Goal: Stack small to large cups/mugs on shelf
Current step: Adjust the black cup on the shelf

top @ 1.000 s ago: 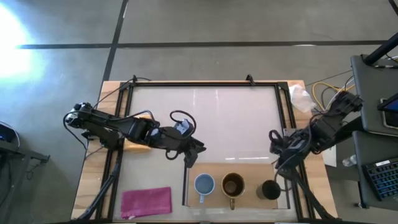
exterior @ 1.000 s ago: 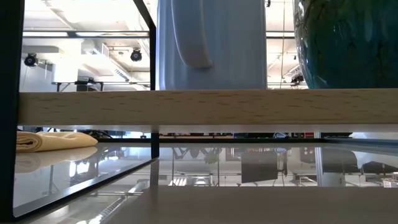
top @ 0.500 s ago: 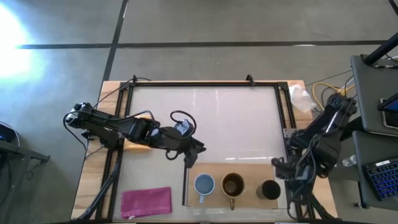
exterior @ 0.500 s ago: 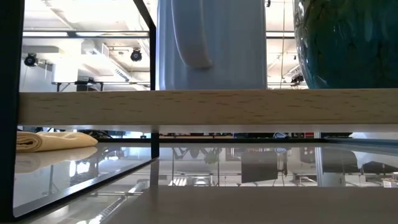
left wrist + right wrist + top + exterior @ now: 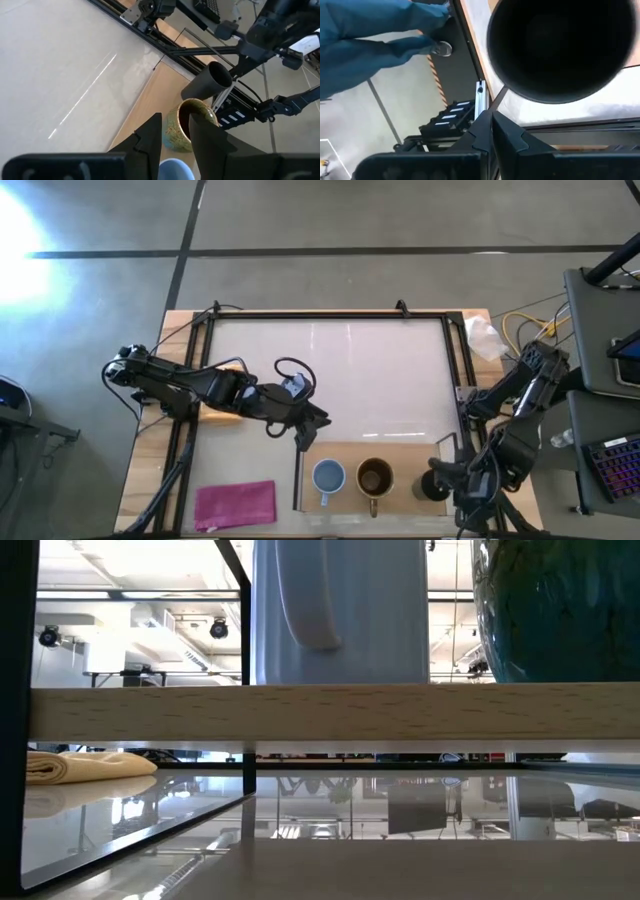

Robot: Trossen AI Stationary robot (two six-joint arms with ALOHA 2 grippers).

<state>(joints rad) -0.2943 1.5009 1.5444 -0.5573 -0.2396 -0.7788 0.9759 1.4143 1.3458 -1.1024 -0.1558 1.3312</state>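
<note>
Three cups stand in a row on the light wooden shelf point(image 5: 400, 452) near the table's near edge: a light blue mug point(image 5: 328, 476), a brown mug point(image 5: 375, 477) and a black cup point(image 5: 433, 486). The low view shows the blue mug point(image 5: 340, 610) and the brown mug point(image 5: 560, 610) resting by their bases on the shelf board point(image 5: 330, 715). My right gripper point(image 5: 441, 468) is shut and hovers just beside the black cup point(image 5: 560, 45), apart from it. My left gripper point(image 5: 318, 420) is open above the table's middle, pointing toward the brown mug point(image 5: 192, 125).
A pink cloth point(image 5: 235, 503) lies at the table's near left. A yellow cloth point(image 5: 80, 765) lies farther back on the left. Dark frame rails point(image 5: 300, 470) border the shelf. Blue fabric point(image 5: 375, 35) shows beyond the table's edge in the right wrist view.
My right gripper has moved toward the table's near edge and come down beside the black cup, its arm folding in at the table's right side. The cups have stayed in place.
</note>
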